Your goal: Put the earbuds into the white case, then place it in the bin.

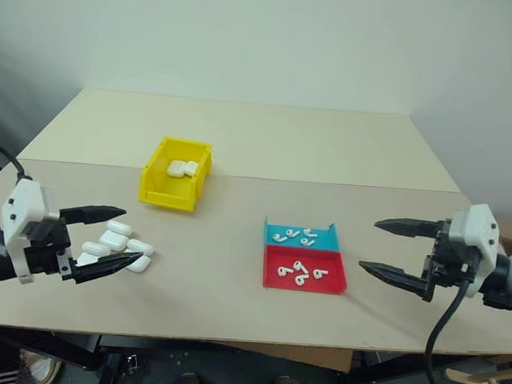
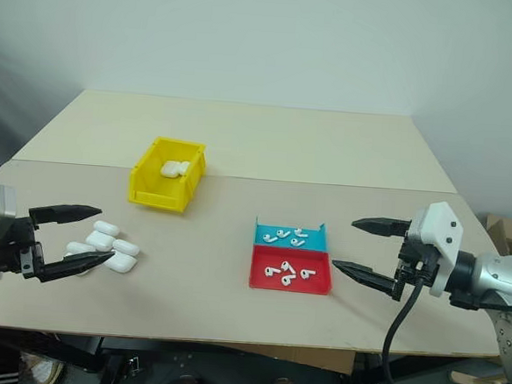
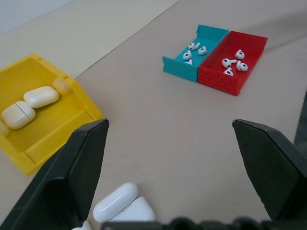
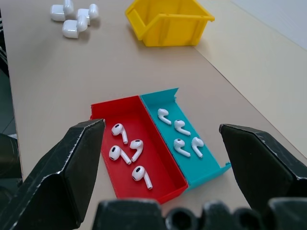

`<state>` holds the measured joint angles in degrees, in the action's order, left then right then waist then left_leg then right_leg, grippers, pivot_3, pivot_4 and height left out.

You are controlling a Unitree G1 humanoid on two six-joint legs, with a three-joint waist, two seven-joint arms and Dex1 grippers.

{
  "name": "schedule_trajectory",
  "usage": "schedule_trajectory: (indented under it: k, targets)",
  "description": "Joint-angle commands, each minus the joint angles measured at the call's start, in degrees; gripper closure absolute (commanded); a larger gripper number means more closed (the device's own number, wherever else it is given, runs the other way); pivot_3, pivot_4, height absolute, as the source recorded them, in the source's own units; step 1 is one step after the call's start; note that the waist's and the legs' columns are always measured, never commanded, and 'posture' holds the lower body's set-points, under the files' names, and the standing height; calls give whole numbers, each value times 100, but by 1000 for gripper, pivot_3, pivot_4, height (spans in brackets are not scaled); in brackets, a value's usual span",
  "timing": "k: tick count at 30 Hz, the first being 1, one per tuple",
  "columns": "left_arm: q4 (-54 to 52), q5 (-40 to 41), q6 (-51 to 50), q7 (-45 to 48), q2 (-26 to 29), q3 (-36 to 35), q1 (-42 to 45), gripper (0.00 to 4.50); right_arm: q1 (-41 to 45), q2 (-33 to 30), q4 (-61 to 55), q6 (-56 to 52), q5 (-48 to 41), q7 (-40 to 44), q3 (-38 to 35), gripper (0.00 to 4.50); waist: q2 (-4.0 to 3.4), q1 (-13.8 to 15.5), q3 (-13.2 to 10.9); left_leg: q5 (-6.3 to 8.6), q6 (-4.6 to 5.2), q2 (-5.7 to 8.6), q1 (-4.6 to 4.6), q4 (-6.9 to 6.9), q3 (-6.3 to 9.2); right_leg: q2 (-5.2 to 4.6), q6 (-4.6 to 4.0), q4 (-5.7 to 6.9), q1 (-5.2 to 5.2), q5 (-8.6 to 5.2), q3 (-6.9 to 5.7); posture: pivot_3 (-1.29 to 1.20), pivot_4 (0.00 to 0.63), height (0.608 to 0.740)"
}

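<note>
Two white cases are already lying in the bin (image 1: 174, 189) (more waiting beside the left gripper (image 1: 112, 237)); earbuds (image 4: 127, 148) are still sitting in the red tray (image 1: 337, 284) and blue tray (image 1: 272, 232). Both left and right gripper (image 1: 395, 248) are hanging wide apart, empty.

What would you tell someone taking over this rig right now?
Left gripper: open, empty, by the loose white cases.
Right gripper: open, empty, beside the trays.
Earbuds: four in the red tray, four in the blue tray.
Yellow bin: two cases already inside.
Left: open a loose case, load earbuds, close it, drop it in the bin.
</note>
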<state>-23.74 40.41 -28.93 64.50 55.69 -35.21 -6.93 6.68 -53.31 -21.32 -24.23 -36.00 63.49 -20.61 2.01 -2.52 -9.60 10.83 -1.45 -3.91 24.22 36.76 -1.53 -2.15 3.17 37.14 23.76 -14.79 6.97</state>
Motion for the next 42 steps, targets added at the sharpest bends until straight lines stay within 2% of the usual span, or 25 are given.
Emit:
schedule_trajectory:
  k: [1, 7, 10, 12, 15, 19, 20, 23, 26, 29, 33, 35, 39, 42]
  targets:
    - [-136, 161, 45, 119, 5, -272, -39, 0, 76, -38, -68, 108, -63, 28, -110, 59, 0, 1, 0, 0, 0, 0, 1, 0, 0, 0, 0, 0, 1, 0, 0, 0, 150, 740]
    - [-258, 211, -349, -229, 140, -313, 17, 0, 52, 14, -107, 119, -58, -50, -126, 59, 0, 0, 0, 0, 0, 0, -1, 0, 0, 0, 0, 1, 0, 0, 0, 0, 150, 740]
    - [-357, 310, -625, -732, 125, -345, 288, 0, 150, 73, -72, 35, -90, -172, -67, 59, 0, 0, 0, 0, 0, -1, -2, 0, 0, 0, 0, 1, 0, 0, 0, 0, 150, 740]
    - [-564, 229, -1378, -1200, 623, -167, 471, 0, 288, 105, -17, -3, -70, -251, 36, 59, 2, 0, -1, 0, 0, 0, -2, 0, 0, 0, 1, 2, -1, 1, 0, 0, 150, 740]
    - [-581, 250, -1948, -1214, 1210, -69, 589, 0, 499, 109, 42, -25, -24, -325, 207, 59, 0, -9, -1, 0, 0, 0, -1, 2, 2, 1, 1, 3, 0, 1, 0, 0, 150, 740]
    - [-79, 800, -4170, -1590, 2480, 549, 1254, 0, 574, 143, -54, -93, -119, -420, 273, 59, 0, -10, -3, 0, 0, -2, 3, -5, 0, 4, 6, 7, 17, -6, 2, 0, 150, 740]
    - [-29, 877, -4360, -1627, 2585, 647, 1418, 0, 550, 162, -86, -103, -141, -452, 262, 59, 1, -12, -3, 0, 0, 0, 5, -5, -1, 4, 7, 12, 19, -7, 3, 0, 150, 740]
    - [204, 1124, -5106, -1950, 2648, 1050, 2129, 0, 525, 218, -157, -152, -165, -541, 263, 59, -4, -8, -4, 1, 1, 1, 10, -7, -2, 2, 6, 16, 26, -9, 3, 0, 150, 740]
    - [413, 935, -5772, -2626, 2254, 1593, 2941, 0, 469, 258, -184, -131, -134, -593, 277, 59, -3, 0, -4, 0, 0, 3, 12, -8, -2, 3, 4, 22, 30, -9, 2, 0, 150, 740]
    - [460, 874, -6182, -2999, 1918, 1733, 3363, 0, 388, 273, -241, -132, -118, -658, 263, 59, -2, 4, -4, 0, 0, 6, 11, -4, -1, 3, 2, 38, 32, -11, 4, 0, 150, 740]
    - [308, 802, -6356, -3215, 2208, 2347, 3372, 0, 287, 277, -332, -152, -108, -761, 265, 59, 0, -16, -5, 0, 0, 7, 11, -2, -1, 4, 0, 44, 34, -11, 6, 0, 150, 740]
    - [649, 713, -6357, -3255, 2473, 2945, 3401, 0, 243, 281, -375, -149, -115, -789, 284, 59, 0, -16, -5, 0, 0, 6, 11, -3, 0, 4, -2, 45, 37, -13, 7, 0, 150, 740]
    - [1172, 292, -6357, -3419, 2549, 3671, 3607, 0, 212, 292, -417, -147, -117, -817, 322, 59, -1, 0, -4, 0, 0, 7, 6, -4, -1, 4, -6, 53, 37, -15, 6, 0, 150, 740]
    - [1470, 43, -6357, -3366, 2311, 4150, 3982, 0, 284, 286, -396, -183, -138, -825, 367, 59, 5, 8, -4, 0, -1, 8, 8, -1, 0, 4, -6, 53, 36, -15, 5, 0, 150, 740]
